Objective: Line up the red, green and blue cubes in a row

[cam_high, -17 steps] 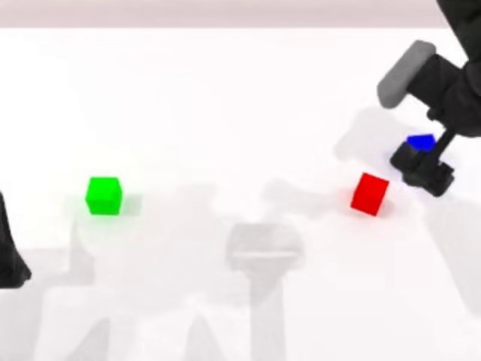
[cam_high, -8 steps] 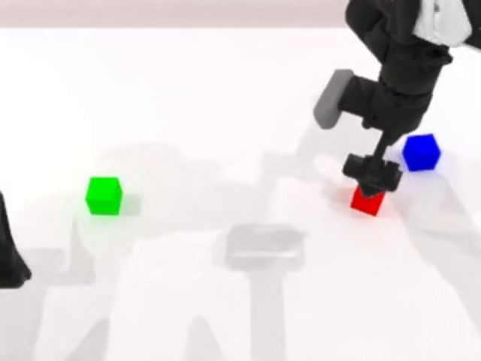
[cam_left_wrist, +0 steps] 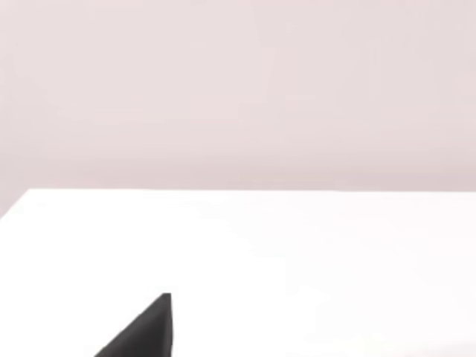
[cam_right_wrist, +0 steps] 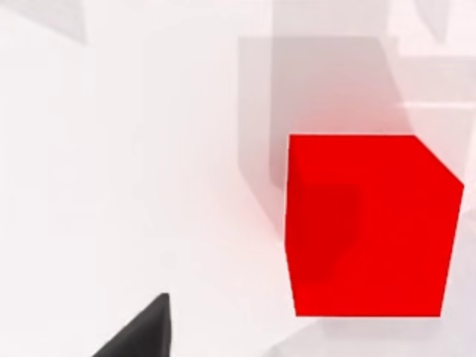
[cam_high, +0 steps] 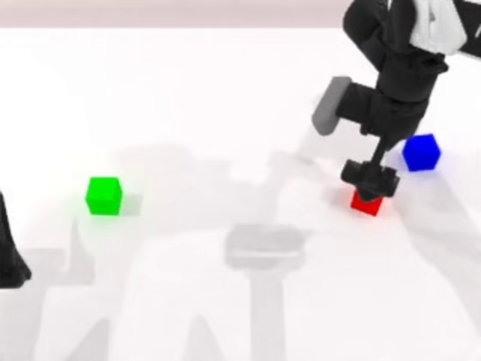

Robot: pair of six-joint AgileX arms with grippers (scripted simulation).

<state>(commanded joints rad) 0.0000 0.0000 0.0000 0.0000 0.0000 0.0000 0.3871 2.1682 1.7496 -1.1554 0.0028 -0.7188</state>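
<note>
Right claw (cam_high: 367,183) partly hides the red cube (cam_high: 366,204); claw state indeterminable. Position nearly unchanged from half a second earlier. Left arm parked.

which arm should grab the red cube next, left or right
Right, most likely. The right gripper hangs directly over the red cube, which shows in the right wrist view. The left arm sits parked at the table's left edge, far from it.

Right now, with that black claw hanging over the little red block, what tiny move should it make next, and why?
Probably straight down. The right claw is above the red cube, which sits on the table and shows in its wrist view, ungrasped. Lowering comes before closing. The left arm is parked at the table's left edge.
</note>
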